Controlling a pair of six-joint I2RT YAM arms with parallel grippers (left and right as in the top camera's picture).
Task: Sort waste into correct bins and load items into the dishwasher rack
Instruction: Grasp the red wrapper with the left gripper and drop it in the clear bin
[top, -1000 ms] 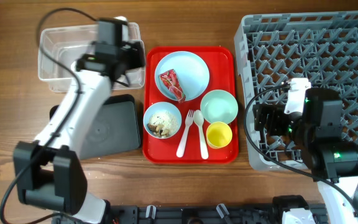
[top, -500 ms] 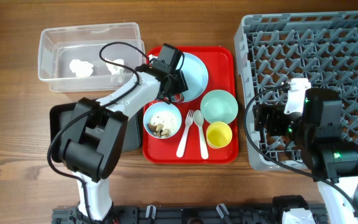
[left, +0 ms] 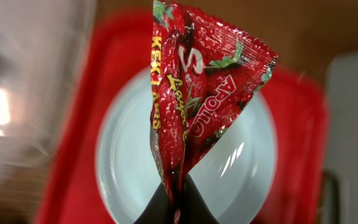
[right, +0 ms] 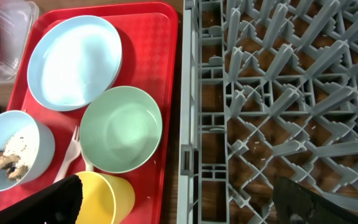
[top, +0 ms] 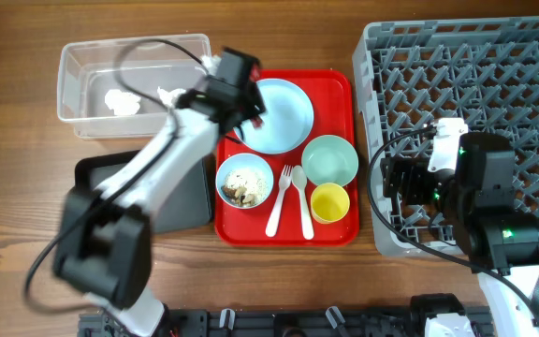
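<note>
My left gripper [left: 178, 205] is shut on the lower end of the crinkled red wrapper [left: 197, 93], which hangs in the air over the pale blue plate [left: 129, 168]. From overhead, the left gripper [top: 247, 109] is at the plate's [top: 284, 114] left rim, near the clear tub [top: 82, 65]. White tissue [top: 120, 101] lies in that tub. The blue bowl [top: 244, 182] holds rice-like scraps. Beside it on the red tray [top: 335, 84] are the mint bowl [top: 330, 161], yellow cup [top: 329, 202], fork [top: 281, 201] and spoon [top: 303, 201]. My right gripper [right: 179, 208] stands open over the rack's [right: 278, 93] left edge.
The black tray [top: 171, 187] lies left of the red tray, partly under my left arm. The grey rack [top: 475, 84] fills the right side. My right arm [top: 480, 206] stands over the rack's front left corner.
My left arm swung from the clear tub to the plate, shut on the red wrapper and lifted it off. The right arm has not moved.
</note>
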